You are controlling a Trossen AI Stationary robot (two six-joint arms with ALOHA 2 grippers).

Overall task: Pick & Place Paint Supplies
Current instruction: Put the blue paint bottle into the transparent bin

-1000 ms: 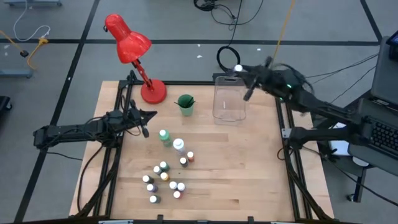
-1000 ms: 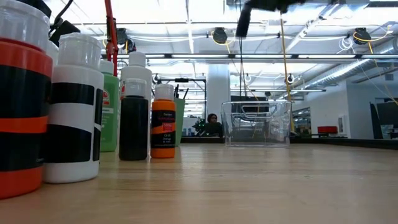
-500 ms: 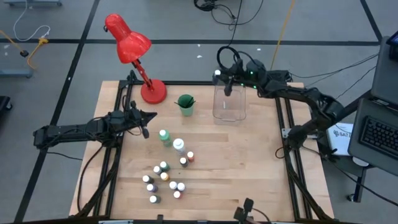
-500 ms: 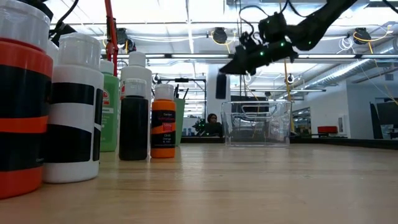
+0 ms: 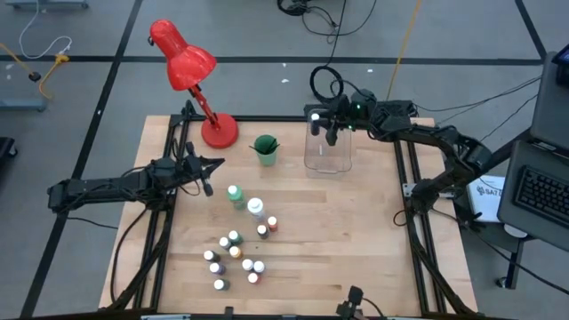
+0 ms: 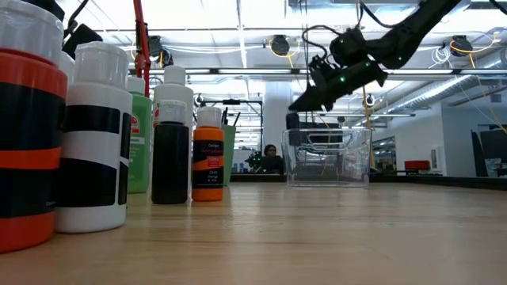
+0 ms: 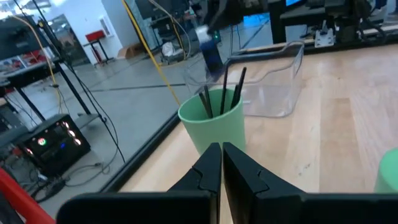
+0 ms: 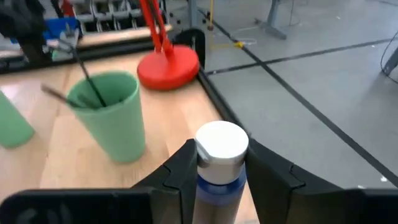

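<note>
My right gripper [image 5: 325,125] is above the far left corner of the clear bin [image 5: 328,151], shut on a small blue bottle with a white cap [image 8: 221,145]. In the low view the bottle [image 6: 292,120] hangs just above the bin's rim. Small white-capped paint bottles [image 5: 235,252] stand in a cluster at the table's middle, with a taller green bottle [image 5: 236,196] and a taller white one [image 5: 256,209] beside them. Dark-handled brushes [image 7: 222,92] stick up out of the green cup [image 7: 214,126]. My left gripper [image 7: 221,163] is shut and waits at the table's left, pointing at the cup. My right gripper pinches the blue bottle between its two fingers [image 8: 179,167] by its white cap [image 8: 205,175]. The fingers slant down from the table's right side. The bottle is lifted clear, above the bin.
A red desk lamp [image 5: 191,76] stands at the far left corner. The green cup [image 5: 265,148] sits left of the bin. Bare wood lies at the right and near side of the table [image 5: 356,249]. A person sits far off in the room [image 6: 272,157].
My right gripper, carrying the bottle, has swung from the far right toward the table's left and come down over the clear bin's far left corner. The bottle stands much lower now, just above the bin's rim.
</note>
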